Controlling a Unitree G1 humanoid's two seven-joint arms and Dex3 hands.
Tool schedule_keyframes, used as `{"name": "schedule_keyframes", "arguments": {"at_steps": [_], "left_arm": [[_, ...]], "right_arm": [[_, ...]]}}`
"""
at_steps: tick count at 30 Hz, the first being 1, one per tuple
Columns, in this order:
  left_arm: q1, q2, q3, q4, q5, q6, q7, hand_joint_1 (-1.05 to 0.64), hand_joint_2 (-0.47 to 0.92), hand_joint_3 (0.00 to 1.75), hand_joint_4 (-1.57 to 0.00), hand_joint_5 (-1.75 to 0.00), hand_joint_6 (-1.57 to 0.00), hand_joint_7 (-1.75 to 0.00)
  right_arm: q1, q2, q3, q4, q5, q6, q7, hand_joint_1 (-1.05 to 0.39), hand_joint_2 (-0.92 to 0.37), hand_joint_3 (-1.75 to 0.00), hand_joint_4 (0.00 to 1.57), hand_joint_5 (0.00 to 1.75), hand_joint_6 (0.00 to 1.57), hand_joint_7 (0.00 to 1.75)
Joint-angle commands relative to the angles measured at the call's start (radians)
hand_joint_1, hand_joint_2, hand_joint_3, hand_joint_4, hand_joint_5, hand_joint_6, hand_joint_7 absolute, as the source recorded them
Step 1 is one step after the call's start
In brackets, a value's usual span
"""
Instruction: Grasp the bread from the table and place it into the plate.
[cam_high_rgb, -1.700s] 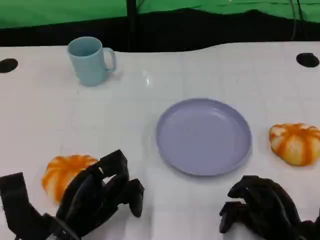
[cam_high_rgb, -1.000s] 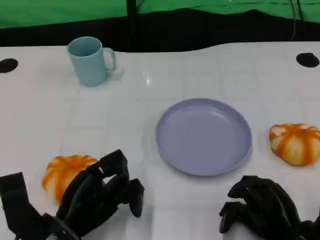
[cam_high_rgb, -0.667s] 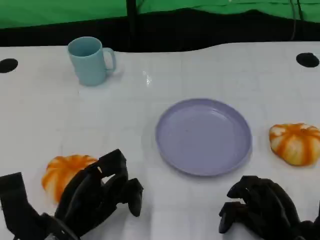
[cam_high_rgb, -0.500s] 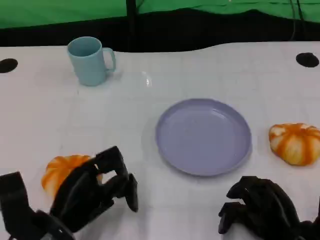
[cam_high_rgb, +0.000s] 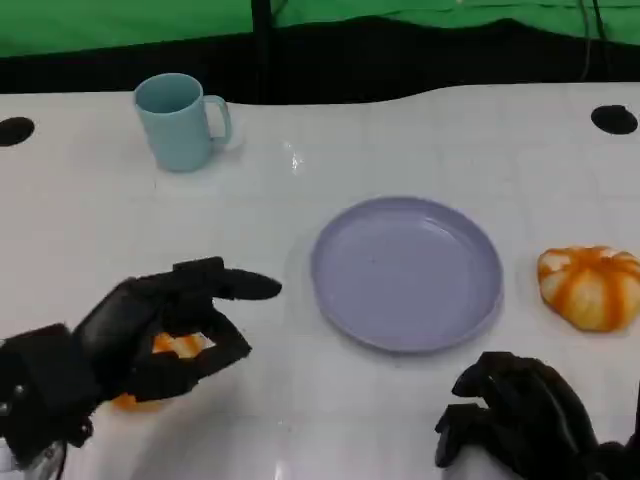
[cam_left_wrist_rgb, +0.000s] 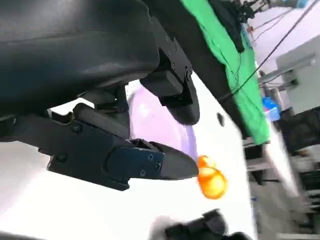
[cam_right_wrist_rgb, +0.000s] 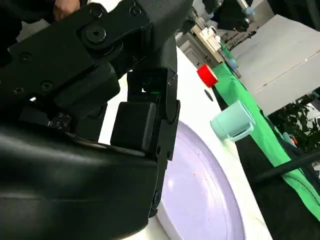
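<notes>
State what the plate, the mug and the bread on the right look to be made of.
Plate: probably smooth plastic or melamine, lavender, with a soft satin sheen and no pattern.
Mug: pale blue, matte and even; plastic or glazed ceramic, hard to tell which.
Bread: a glossy orange-and-white ridged bun, likely a foam or plastic replica going by its saturated colour.

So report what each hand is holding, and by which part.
Left hand is over the near bread, fingers spread; it is not gripping yet. Right hand is curled in, holding nothing.

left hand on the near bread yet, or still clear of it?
Cannot tell. In the head view the left hand covers most of the bread; orange shows between its fingers, but no contact or gap is plain.
</notes>
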Motion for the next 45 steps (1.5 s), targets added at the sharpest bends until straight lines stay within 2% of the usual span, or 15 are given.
{"name": "schedule_keyframes", "arguments": {"at_steps": [1,2,3,6,9,11,17,22,27,35,41,45], "left_arm": [[0.032,0.104,-0.019,-0.117,0.212,0.02,0.096,-0.66,0.92,0.17,-0.43,-0.78,-0.52,-0.06],[0.038,0.132,-0.024,-0.155,0.282,0.032,0.112,-0.66,0.92,0.16,-0.43,-0.76,-0.52,-0.05],[0.042,0.152,-0.028,-0.182,0.332,0.043,0.124,-0.7,0.92,0.16,-0.47,-0.58,-0.5,-0.02],[0.06,0.193,-0.048,-0.298,0.531,0.132,0.152,-0.75,0.92,0.15,-0.56,-0.27,-0.46,0.0],[0.068,0.215,-0.079,-0.383,0.676,0.224,0.121,-0.78,0.92,0.18,-0.55,-0.16,-0.41,0.0],[0.071,0.229,-0.106,-0.423,0.777,0.27,0.105,-0.79,0.92,0.19,-0.53,-0.13,-0.38,0.0],[0.058,0.254,-0.181,-0.448,1.001,0.343,0.048,-0.74,0.92,0.07,-0.49,-0.06,-0.33,0.0],[0.022,0.275,-0.228,-0.423,1.098,0.37,-0.064,-0.73,0.9,0.04,-0.42,-0.01,-0.28,0.0],[-0.022,0.268,-0.274,-0.343,1.158,0.383,-0.098,-0.74,0.88,0.01,-0.41,0.0,-0.28,0.0],[-0.076,0.246,-0.327,-0.186,1.176,0.39,-0.026,-0.75,0.88,0.0,-0.39,0.0,-0.27,0.0],[-0.141,0.22,-0.385,0.07,1.159,0.374,0.14,-0.75,0.89,0.01,-0.36,0.0,-0.25,0.0],[-0.177,0.204,-0.399,0.187,1.108,0.37,0.191,-0.72,0.9,0.01,-0.37,-0.01,-0.24,0.0]], "right_arm": [[0.006,-0.007,0.001,-0.01,-0.001,-0.008,-0.005,-1.02,-0.73,0.0,1.55,0.77,1.57,0.39],[0.005,-0.007,0.001,-0.008,-0.001,-0.011,-0.003,-1.02,-0.73,0.0,1.55,0.78,1.57,0.39],[0.005,-0.007,0.001,-0.007,-0.001,-0.013,-0.002,-1.02,-0.73,0.0,1.55,0.78,1.57,0.39],[0.003,-0.006,-0.001,-0.006,0.002,-0.006,-0.005,-1.02,-0.73,0.0,1.55,0.79,1.57,0.39],[0.005,-0.005,0.0,-0.009,0.001,-0.005,-0.008,-1.02,-0.73,0.0,1.55,0.79,1.57,0.39],[0.006,-0.004,0.0,-0.01,0.001,-0.004,-0.01,-1.02,-0.73,0.0,1.55,0.79,1.57,0.39],[0.009,-0.005,0.002,-0.017,0.001,-0.002,-0.013,-1.02,-0.73,0.0,1.54,0.8,1.57,0.38],[0.008,-0.006,0.0,-0.013,0.003,-0.005,-0.01,-1.02,-0.73,0.0,1.53,0.81,1.57,0.38],[0.005,-0.007,-0.001,-0.01,0.003,-0.006,-0.009,-1.02,-0.73,0.0,1.53,0.82,1.57,0.38],[0.007,-0.006,0.0,-0.015,0.0,-0.002,-0.017,-1.02,-0.73,0.0,1.52,0.83,1.57,0.38],[0.006,-0.01,0.0,-0.011,0.004,-0.003,-0.006,-1.02,-0.73,0.0,1.51,0.83,1.57,0.38],[0.006,-0.007,-0.002,-0.008,0.005,-0.008,-0.004,-1.02,-0.73,0.0,1.52,0.83,1.57,0.38]]}}
